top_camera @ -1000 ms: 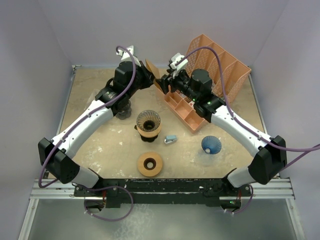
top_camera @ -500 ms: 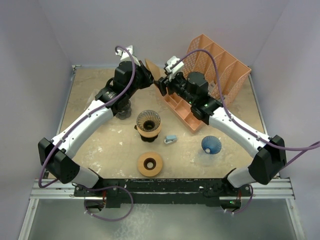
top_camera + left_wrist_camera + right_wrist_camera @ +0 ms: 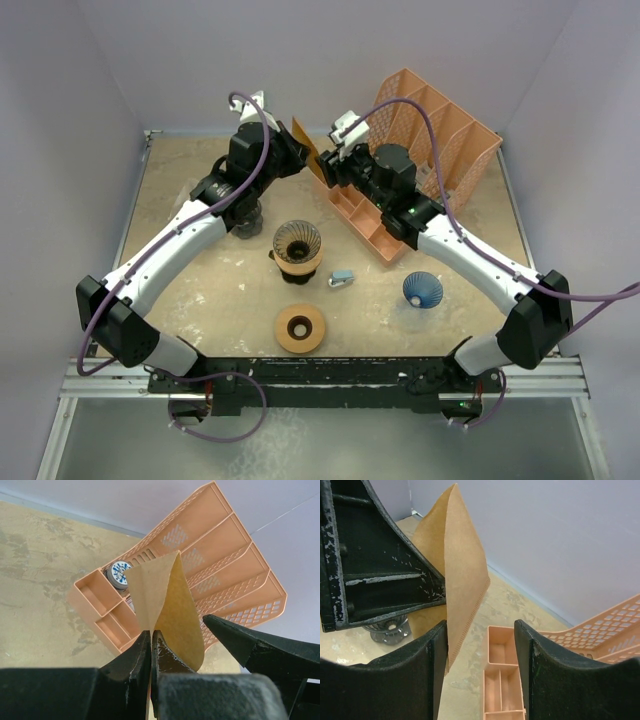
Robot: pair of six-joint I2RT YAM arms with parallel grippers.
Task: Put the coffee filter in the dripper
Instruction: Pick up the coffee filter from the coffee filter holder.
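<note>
Brown paper filter (image 3: 306, 150) hangs above the far side of the table (image 3: 200, 290), well apart from the ribbed dripper (image 3: 298, 243). From the left wrist, the left gripper (image 3: 151, 642) pinches the filter's lower corner, jaws pressed together. From the right wrist, the right gripper (image 3: 480, 645) stands spread, the filter's edge just beside one finger.

Top cam: fixed, high, behind the arm bases, looks down and fwd over the whole bench (image 3: 380, 310); near edge at bottom, far edge at top. L wrist cam: right behind L jaws, faces the far-right corner, rack (image 3: 220, 550) fills the bg. R wrist cam: right behind R jaws, faces the far edge left of the rack. All 3 share rack + filter (image 3: 306, 150); both wrist cams sit v. close to the filter.
</note>
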